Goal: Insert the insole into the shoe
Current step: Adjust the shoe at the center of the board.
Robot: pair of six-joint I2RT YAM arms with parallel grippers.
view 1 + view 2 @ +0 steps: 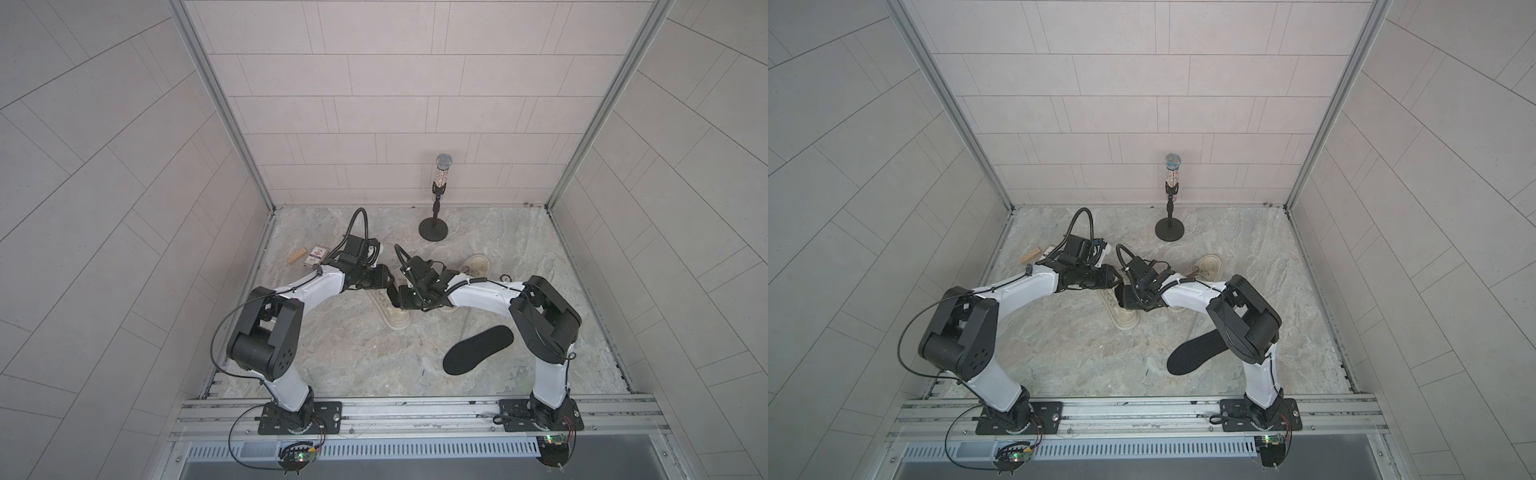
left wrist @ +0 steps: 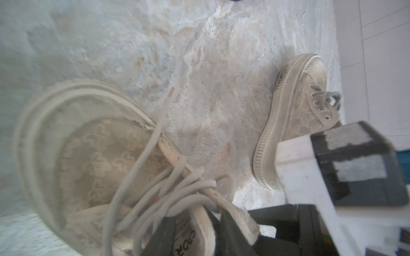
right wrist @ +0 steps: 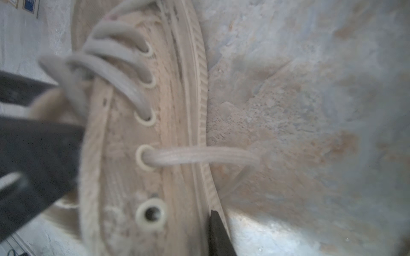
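In both top views the two arms meet over a beige shoe at mid-table, and their wrists hide the fingertips. The black insole lies flat on the table near the right arm's elbow, well apart from that shoe. Neither wrist view shows it.

The right wrist view shows the right gripper straddling the shoe's side wall, with the left gripper's fingers over the opening and one of its own at the sole's edge. Whether it clamps cannot be told.

The left wrist view shows the toe, the loose laces and a dark finger at the shoe's rim. The left gripper cannot be read as open or closed. Only this view shows the second shoe side-on.
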